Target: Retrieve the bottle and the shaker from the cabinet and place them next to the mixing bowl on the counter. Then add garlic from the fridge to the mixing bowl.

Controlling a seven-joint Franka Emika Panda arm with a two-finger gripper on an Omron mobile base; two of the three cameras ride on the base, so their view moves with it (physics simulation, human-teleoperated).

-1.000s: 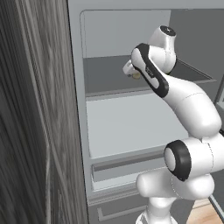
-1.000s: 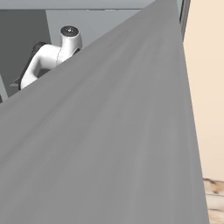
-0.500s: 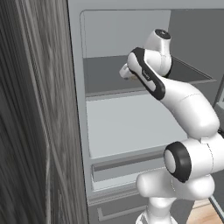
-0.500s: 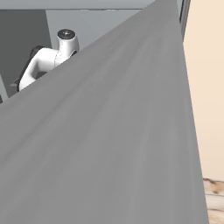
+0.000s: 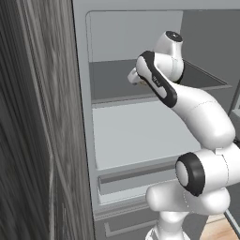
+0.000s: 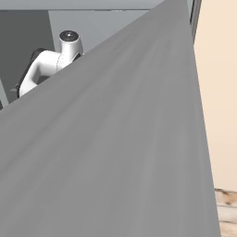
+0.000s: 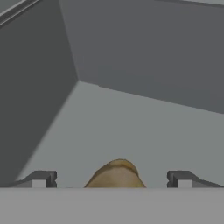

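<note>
— What stands in front of you?

— The tall grey fridge [image 5: 140,140], its door swung wide. Inside I see pale grey walls, a darker shelf board up high, a lighter compartment under it and a drawer front lower down. To my left runs a dark grey woodgrain panel [image 5: 33,140]. In the right base view a broad flat grey slab [image 6: 129,148], which I take for the open door though I cannot be sure, crosses almost the whole picture on a slant, with a cream wall [image 6: 217,92] and a bit of wooden floor beyond it.

— And the thing you are after?

— The small brownish-tan rounded lump of garlic [image 7: 116,174] lies on the upper shelf's grey floor. In the hand view I see just its domed top, smooth and golden-brown, darker along the crown.

— How is your arm set?

— It rises from my white base, bends at the dark elbow joint and reaches up and forward, wrist folded over so my hand goes into the upper compartment above the shelf board.

— And your pincer?

— My pincer [image 7: 112,179] stands spread wide, gripping nothing. One dark fingertip [image 7: 41,179] sits to one side of the garlic and the other well off on the far side; the lump lies between them, touching neither.
</note>
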